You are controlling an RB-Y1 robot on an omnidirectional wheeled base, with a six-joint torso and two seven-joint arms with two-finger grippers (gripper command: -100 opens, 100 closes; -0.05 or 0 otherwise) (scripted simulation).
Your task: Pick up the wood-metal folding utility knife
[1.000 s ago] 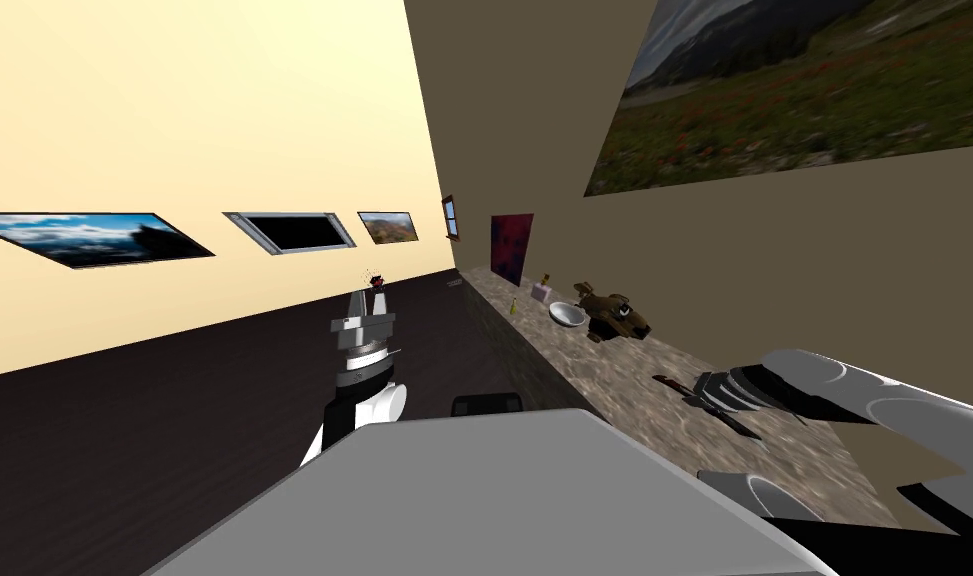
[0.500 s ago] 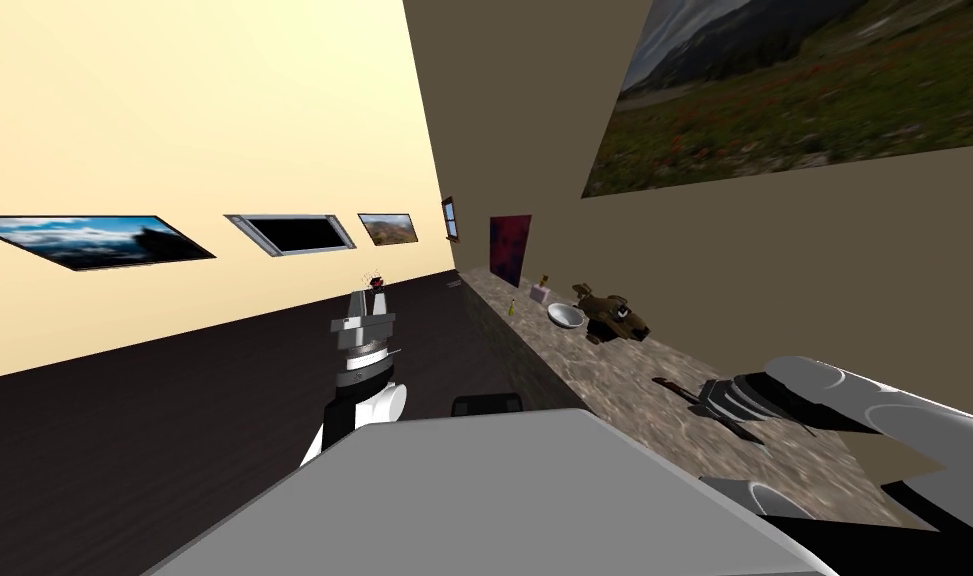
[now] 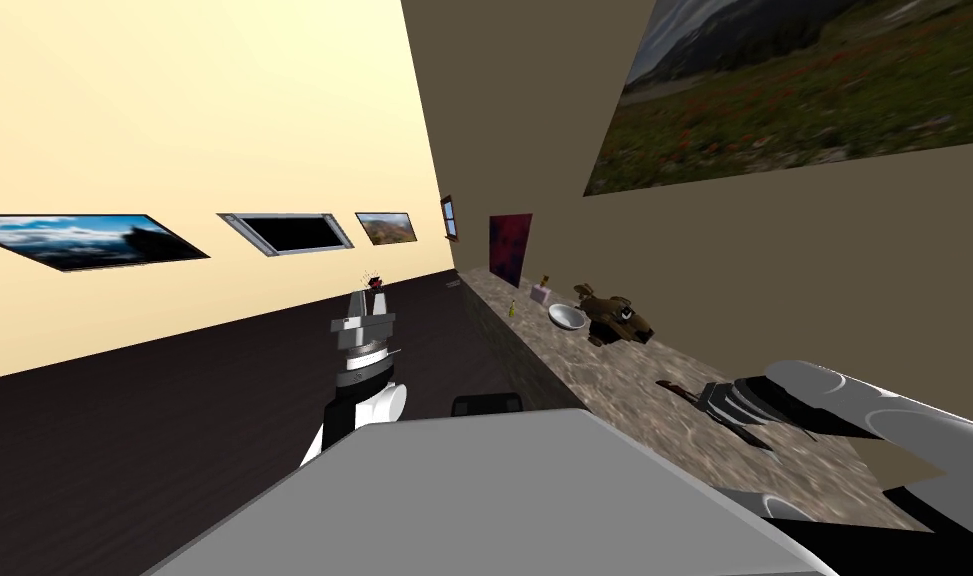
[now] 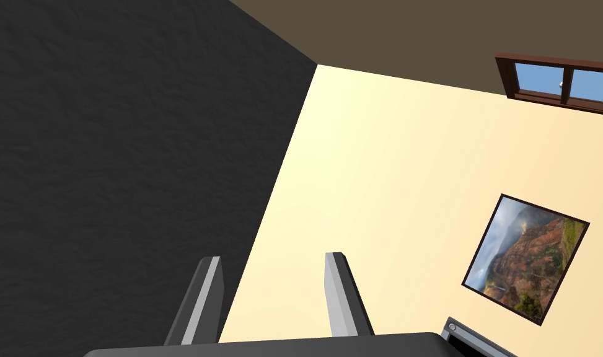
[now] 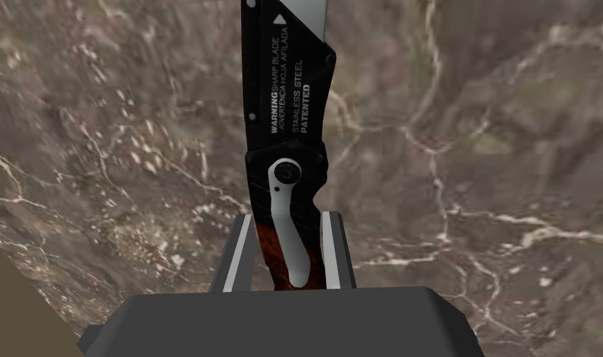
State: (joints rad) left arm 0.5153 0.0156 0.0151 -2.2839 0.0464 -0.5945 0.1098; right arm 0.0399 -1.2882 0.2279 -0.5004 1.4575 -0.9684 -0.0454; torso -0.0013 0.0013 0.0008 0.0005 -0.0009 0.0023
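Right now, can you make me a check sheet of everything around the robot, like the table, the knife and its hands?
Surface: brown marbled counter along the brown wall.
Job's things: folding knife, black metal front, reddish-brown handle, blade end pointing away from the gripper; whether it is lifted I cannot tell.
Clutter: white bowl, brown toy animal, pale bottle, yellow bottle, all farther along the counter.
Grippers: right gripper pressing the knife handle's sides; left gripper open, empty, raised over the dark floor.
Cables: nothing seen.
Surroundings: cream wall with pictures; big landscape picture above the counter.
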